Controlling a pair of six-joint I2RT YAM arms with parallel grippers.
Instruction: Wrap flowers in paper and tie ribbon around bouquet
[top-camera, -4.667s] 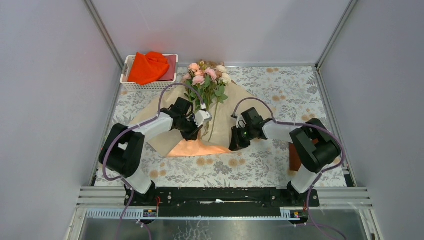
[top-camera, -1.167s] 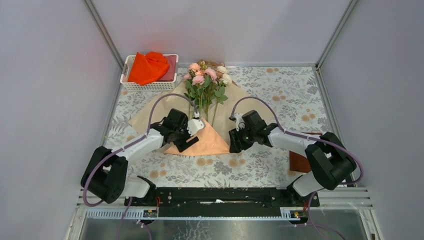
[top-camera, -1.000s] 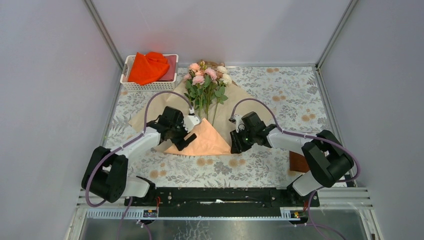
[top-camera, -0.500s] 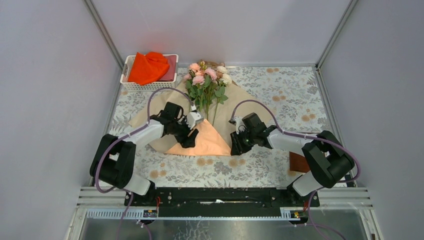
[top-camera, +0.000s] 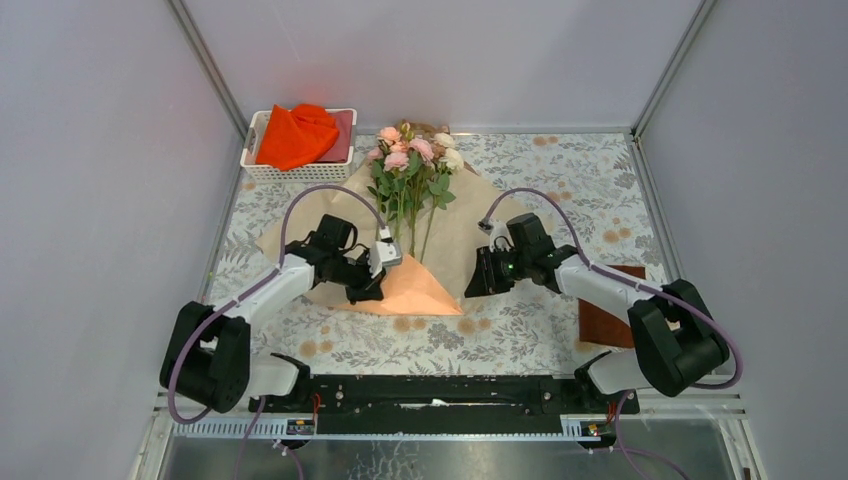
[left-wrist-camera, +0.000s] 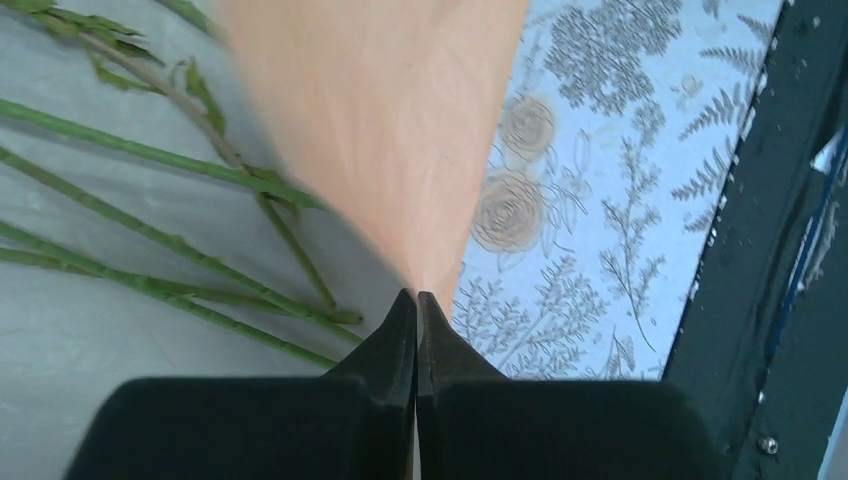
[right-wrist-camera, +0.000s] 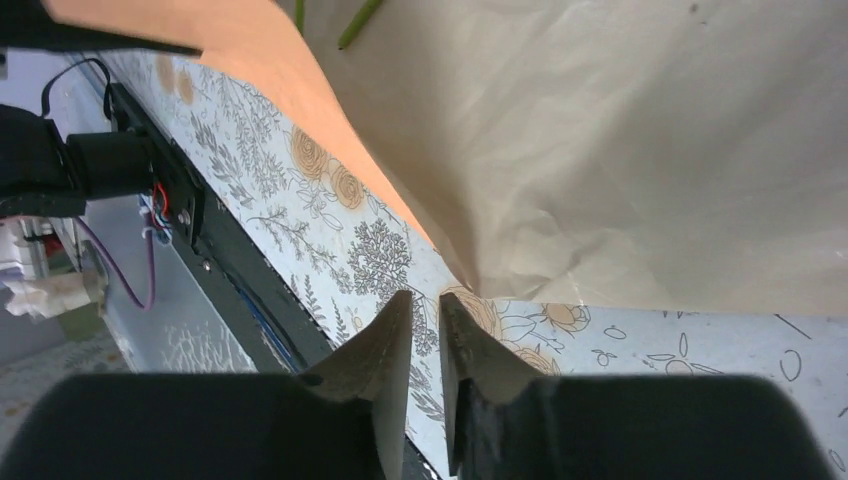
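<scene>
The flowers (top-camera: 412, 150) lie with pink and cream blooms at the far end, their green stems (left-wrist-camera: 150, 160) running toward me over the spread paper (top-camera: 455, 225). The paper's near corner is folded up as a peach-orange flap (top-camera: 415, 292). My left gripper (top-camera: 362, 288) is at the flap's left edge; in the left wrist view its jaws (left-wrist-camera: 417, 297) are shut, with the flap (left-wrist-camera: 400, 120) tapering into the tips. My right gripper (top-camera: 476, 283) hovers over the mat by the paper's (right-wrist-camera: 620, 130) right near edge, its jaws (right-wrist-camera: 425, 300) slightly apart with nothing between. No ribbon or wrapped bouquet shows.
A white basket (top-camera: 262, 172) holding a bright orange-red cloth (top-camera: 295, 135) stands at the back left. The leaf-patterned mat (top-camera: 580, 180) covers the table. A flat red-brown thing (top-camera: 598, 320) lies at the right edge. The black base rail (top-camera: 440, 392) runs along the near side.
My left gripper has closed on the paper's flap and drawn its tip higher and nearer. My right arm has risen, its jaws narrowing.
</scene>
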